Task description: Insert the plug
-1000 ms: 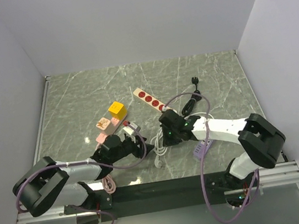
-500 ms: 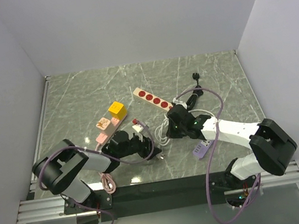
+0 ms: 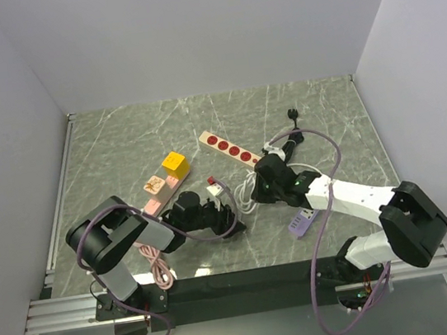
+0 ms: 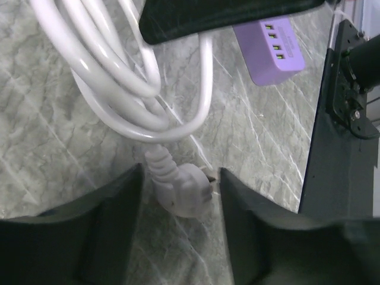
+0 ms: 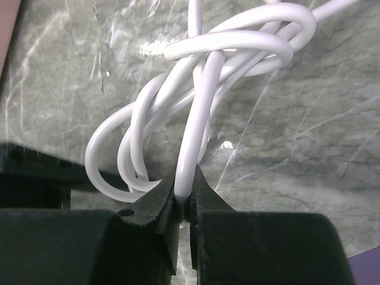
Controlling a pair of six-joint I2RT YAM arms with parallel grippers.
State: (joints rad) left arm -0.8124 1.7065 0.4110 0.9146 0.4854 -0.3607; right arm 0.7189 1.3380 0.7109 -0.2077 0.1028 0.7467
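A bright-yellow cube sits at the far end of a pink strip (image 3: 159,191), away from both grippers. A coiled white cable (image 3: 245,188) lies mid-table. In the left wrist view its white pronged end (image 4: 183,191), the plug, rests on the marble between my left gripper's (image 4: 181,172) fingers, which stand open with a gap on one side. My left gripper (image 3: 232,216) is low by the coil. My right gripper (image 5: 186,178) is shut on a strand of the white cable (image 5: 202,101), just right of the coil (image 3: 257,189).
A cream power strip with red sockets (image 3: 229,149) lies behind the coil. A flat purple strip (image 3: 301,222) (image 4: 270,44) lies near the right arm. A black plug and cord (image 3: 290,116) sit at the back right. Grey walls enclose the marble table.
My left arm has reached rightward along the table to the cable's white end. My right gripper has shifted back and right, still pinching the white cable.
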